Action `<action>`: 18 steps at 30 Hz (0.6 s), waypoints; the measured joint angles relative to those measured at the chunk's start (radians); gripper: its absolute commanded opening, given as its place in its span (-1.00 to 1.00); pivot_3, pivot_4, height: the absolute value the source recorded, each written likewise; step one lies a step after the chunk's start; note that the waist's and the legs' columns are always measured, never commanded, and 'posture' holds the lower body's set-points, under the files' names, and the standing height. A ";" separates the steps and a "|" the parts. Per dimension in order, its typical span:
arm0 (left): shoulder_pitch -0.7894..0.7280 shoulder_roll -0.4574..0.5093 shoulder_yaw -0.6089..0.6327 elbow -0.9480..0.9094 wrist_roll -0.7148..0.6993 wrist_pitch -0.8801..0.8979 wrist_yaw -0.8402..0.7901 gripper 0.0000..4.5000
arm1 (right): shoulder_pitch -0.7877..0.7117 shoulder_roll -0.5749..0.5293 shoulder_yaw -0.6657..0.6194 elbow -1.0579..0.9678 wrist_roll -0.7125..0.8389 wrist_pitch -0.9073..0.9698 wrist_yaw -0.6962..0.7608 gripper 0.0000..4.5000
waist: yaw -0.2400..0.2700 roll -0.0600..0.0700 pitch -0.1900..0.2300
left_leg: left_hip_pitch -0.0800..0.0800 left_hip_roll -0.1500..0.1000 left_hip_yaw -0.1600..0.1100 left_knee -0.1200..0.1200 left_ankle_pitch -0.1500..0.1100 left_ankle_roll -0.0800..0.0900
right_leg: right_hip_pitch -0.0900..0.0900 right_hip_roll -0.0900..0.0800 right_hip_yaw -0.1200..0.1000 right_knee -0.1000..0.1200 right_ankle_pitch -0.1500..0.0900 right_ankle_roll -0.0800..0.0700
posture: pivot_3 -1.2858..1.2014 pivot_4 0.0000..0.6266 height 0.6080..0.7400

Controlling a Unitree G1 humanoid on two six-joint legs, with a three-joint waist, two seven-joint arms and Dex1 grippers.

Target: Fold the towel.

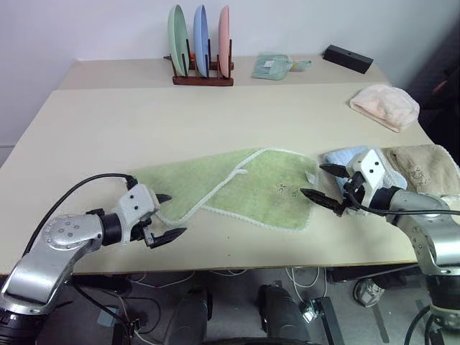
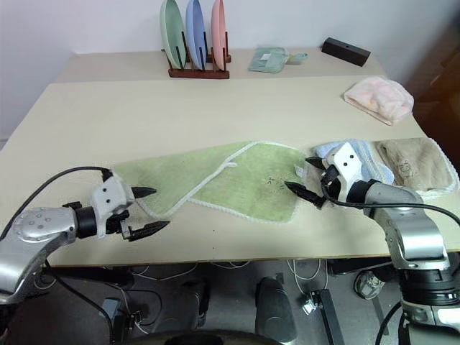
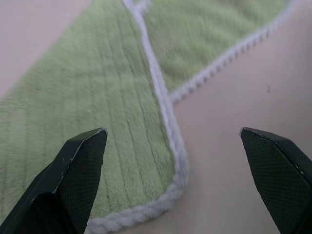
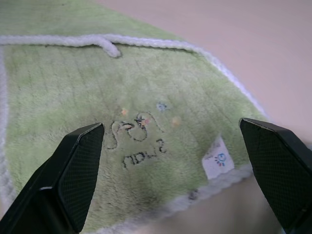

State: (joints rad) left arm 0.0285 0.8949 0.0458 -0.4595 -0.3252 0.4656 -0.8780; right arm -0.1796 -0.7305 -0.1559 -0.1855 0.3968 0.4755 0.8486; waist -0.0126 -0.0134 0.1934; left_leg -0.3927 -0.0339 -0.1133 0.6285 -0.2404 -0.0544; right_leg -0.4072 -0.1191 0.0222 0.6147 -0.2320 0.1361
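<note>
The light green towel [image 1: 237, 187] lies on the table, its left part folded over the right so the whitish edging runs diagonally across the middle. My left gripper [image 1: 175, 214] is open just off the towel's front left corner; in the left wrist view that rounded corner [image 3: 165, 195] sits between the fingers, low over the table. My right gripper [image 1: 312, 180] is open at the towel's right edge. The right wrist view looks onto the embroidered mark [image 4: 141, 131] and a small white label [image 4: 218, 158] between the fingers. Neither gripper holds anything.
A light blue folded towel [image 1: 343, 157] and a beige folded towel [image 1: 424, 167] lie right behind my right gripper. A pink towel [image 1: 384, 106] sits farther back right. A plate rack [image 1: 201, 43], a small green cloth [image 1: 272, 66] and a black box [image 1: 348, 57] line the far edge.
</note>
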 measured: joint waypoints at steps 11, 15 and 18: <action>-0.044 -0.040 -0.038 0.177 0.100 -0.087 0.005 0.17 | 0.063 0.016 0.003 -0.086 0.003 0.011 -0.053 1.00 | -0.001 0.001 0.000 | 0.000 0.000 0.000 0.000 0.000 0.000 | 0.000 0.000 0.000 0.000 0.000 0.000 | 0.03 -0.52 1.00; -0.052 -0.094 -0.038 0.223 0.101 -0.134 0.028 -0.74 | 0.063 0.020 0.004 -0.089 0.003 0.016 -0.060 1.00 | 0.000 0.000 0.000 | 0.000 0.000 0.000 0.000 0.000 0.000 | 0.000 0.000 0.000 0.000 0.000 0.001 | 0.03 -0.52 1.00; -0.054 -0.094 -0.034 0.238 0.108 -0.154 0.032 -0.97 | 0.063 0.024 0.006 -0.089 0.003 0.016 -0.061 1.00 | 0.000 0.000 0.000 | 0.000 0.000 0.000 0.000 0.000 0.000 | 0.000 0.000 0.000 0.000 0.000 0.001 | 0.03 -0.52 1.00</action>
State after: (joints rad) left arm -0.0257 0.8004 0.0117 -0.2217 -0.2173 0.3119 -0.8459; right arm -0.1170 -0.7064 -0.1499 -0.2743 0.3993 0.4912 0.7879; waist -0.0129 -0.0130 0.1930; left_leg -0.3926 -0.0338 -0.1134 0.6287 -0.2404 -0.0544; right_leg -0.4073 -0.1192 0.0221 0.6150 -0.2317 0.1367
